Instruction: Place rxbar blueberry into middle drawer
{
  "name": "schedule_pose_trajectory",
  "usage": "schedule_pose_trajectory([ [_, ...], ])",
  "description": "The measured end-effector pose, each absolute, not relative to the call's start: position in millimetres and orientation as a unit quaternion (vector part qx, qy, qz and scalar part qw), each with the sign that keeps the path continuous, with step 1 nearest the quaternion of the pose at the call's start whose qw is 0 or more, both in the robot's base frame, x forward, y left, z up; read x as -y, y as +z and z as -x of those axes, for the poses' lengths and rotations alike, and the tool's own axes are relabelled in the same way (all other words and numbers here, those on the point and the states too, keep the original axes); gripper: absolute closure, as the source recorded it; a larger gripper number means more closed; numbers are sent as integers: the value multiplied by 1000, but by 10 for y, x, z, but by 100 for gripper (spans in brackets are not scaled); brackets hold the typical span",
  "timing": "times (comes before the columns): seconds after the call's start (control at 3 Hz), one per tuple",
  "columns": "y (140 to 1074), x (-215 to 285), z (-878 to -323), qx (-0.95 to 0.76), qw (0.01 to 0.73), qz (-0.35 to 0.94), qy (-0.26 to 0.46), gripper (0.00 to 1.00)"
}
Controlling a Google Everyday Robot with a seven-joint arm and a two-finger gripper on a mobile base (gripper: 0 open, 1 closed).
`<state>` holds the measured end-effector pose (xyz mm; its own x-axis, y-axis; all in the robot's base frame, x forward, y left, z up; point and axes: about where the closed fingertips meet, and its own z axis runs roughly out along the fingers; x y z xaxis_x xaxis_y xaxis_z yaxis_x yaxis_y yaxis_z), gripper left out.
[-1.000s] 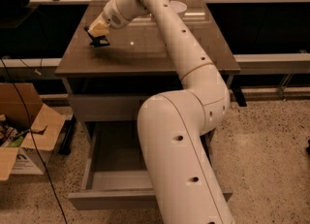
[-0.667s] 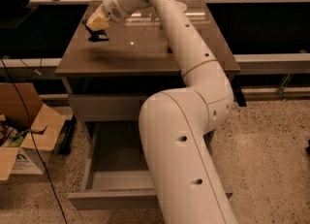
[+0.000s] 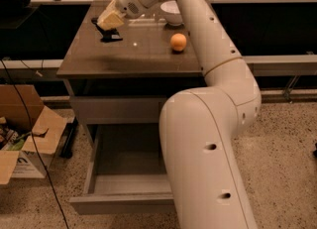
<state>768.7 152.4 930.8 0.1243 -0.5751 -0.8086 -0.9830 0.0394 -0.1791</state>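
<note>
My gripper (image 3: 109,33) is above the back left of the brown tabletop (image 3: 138,57), at the end of my white arm, which reaches over from the right. A small dark flat shape (image 3: 114,38) is right under the gripper; it seems to be the rxbar blueberry, mostly hidden by the gripper. The middle drawer (image 3: 119,204) stands pulled out at the bottom of the cabinet, and no object shows in the visible part of its grey inside. Its right part is hidden behind my arm.
An orange (image 3: 178,42) sits mid-right on the tabletop and a white bowl (image 3: 172,11) behind it. The plain closed front (image 3: 119,110) is above the open drawer. An open cardboard box (image 3: 25,139) and a black cable (image 3: 34,146) are on the floor left.
The gripper stays over the back left of the tabletop, shifting only slightly. The arm has swung aside, so the orange and the bowl now show.
</note>
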Motion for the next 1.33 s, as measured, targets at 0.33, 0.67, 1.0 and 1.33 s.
schedule_pose_trajectory([
  [0.33,9347,-1190,-7368,-593,363,667,269,100],
  [0.67,9322,-817,-7096,-597,338,678,263,100],
  [1.0,9223,-491,-6839,-613,321,676,255,100],
  [1.33,9003,-224,-6554,-637,307,657,261,100],
])
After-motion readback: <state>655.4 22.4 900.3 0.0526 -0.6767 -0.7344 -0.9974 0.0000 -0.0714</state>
